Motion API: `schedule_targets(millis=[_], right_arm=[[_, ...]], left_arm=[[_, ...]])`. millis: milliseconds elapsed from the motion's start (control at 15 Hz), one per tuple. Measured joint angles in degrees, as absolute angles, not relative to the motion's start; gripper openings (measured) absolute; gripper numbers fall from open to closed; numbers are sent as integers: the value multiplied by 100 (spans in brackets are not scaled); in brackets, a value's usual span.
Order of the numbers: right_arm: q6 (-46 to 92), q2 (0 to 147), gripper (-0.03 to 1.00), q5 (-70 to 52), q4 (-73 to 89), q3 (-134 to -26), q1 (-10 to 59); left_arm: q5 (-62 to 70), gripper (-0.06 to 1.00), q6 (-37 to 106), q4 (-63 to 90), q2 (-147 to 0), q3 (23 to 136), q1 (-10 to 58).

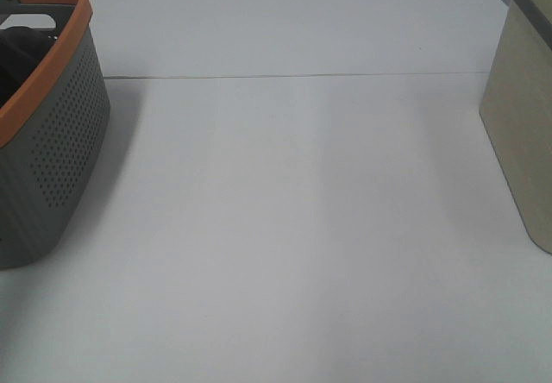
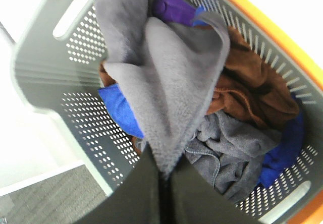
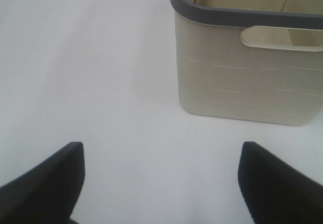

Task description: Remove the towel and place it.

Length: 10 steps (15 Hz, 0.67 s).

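The left gripper (image 2: 164,172) has its dark jaws clenched on a fold of the grey terry towel (image 2: 171,82). The towel rises in a peaked drape from the grey perforated plastic basket with an orange rim (image 2: 86,118), its lower part lying over the other laundry. Its tag and hem cannot be made out.

Beneath and around it lie a brown cloth (image 2: 252,88), a bright blue cloth (image 2: 118,108), a purple cloth (image 2: 174,7) mostly covered, and a second crumpled grey cloth (image 2: 227,148).

From the high camera the basket (image 1: 60,141) is cut off at the left edge. Only a dark shape shows inside it, too partial to identify, and neither arm appears.

The right gripper (image 3: 161,156) hangs over the white table (image 1: 285,228), its jaws spread wide and released, grasping nothing. Ahead of it stands a cream plastic bin with a dark grey rim (image 3: 242,82), cropped at the frame edge. It is cropped at the right of the high view (image 1: 517,124) too, well apart from the basket. Most of its interior is hidden.
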<state>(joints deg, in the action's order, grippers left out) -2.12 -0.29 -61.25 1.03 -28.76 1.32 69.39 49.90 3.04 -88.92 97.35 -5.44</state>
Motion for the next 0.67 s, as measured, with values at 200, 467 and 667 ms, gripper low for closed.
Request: schedule_targets(millis=[200, 467, 667], right_arm=[[-212, -29, 74, -6125, 103, -2876, 132], [-212, -29, 74, -6125, 103, -2876, 132], [-212, -6, 74, -6125, 103, -2876, 132]], left_arm=[[6944, 0, 5013, 510, -8319, 9735, -544], [6841, 0, 5374, 1020, -7775, 9826, -544], [6486, 0, 5414, 1839, -7678, 10187, -544]])
